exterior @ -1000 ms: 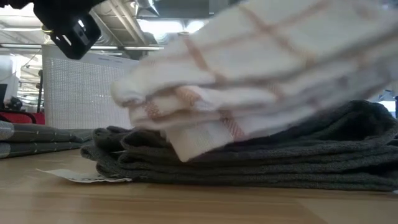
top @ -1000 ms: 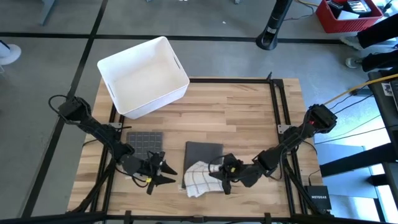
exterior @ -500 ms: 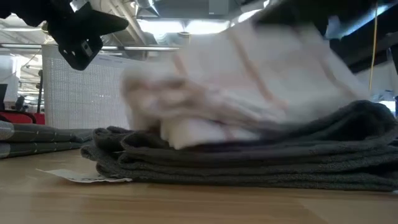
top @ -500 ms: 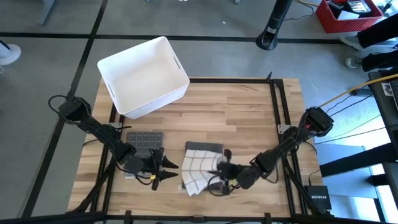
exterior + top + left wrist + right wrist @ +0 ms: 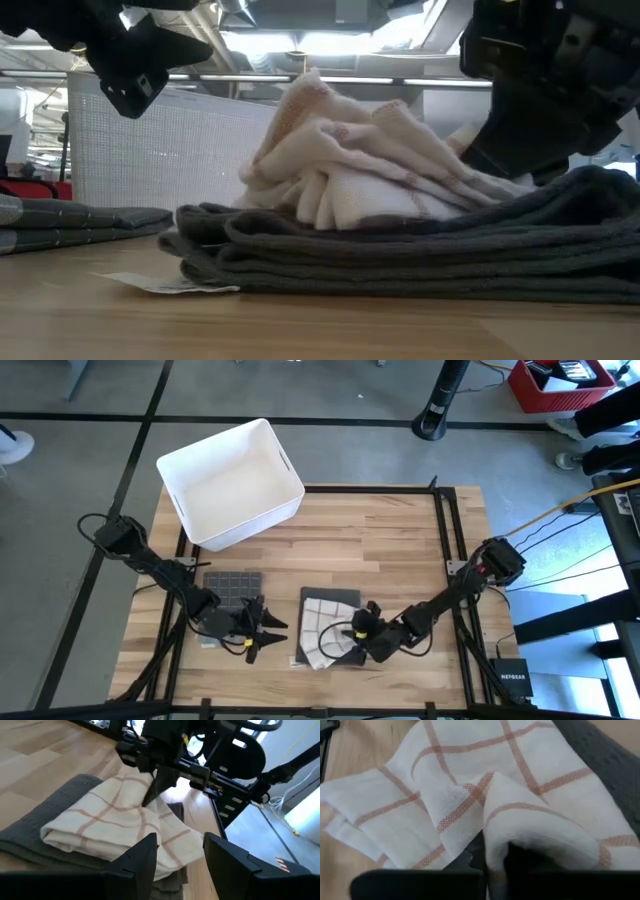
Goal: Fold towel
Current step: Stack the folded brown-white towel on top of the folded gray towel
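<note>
Low view: towel (image 5: pixel 350 160) atop grey stack (image 5: pixel 420 255)

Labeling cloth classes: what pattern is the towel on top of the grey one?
White towel with a reddish-orange grid check; clearest in the right wrist view.

3 towels (image 5: pixel 322 632), 1 white bin (image 5: pixel 231 482), 2 arms (image 5: pixel 160 570).

Right gripper (image 5: pixel 352 642) low, fingers nearly closed, cloth pinched between them. Left gripper (image 5: pixel 268 631) low, jaws apart, nothing between, facing right gripper.
</note>
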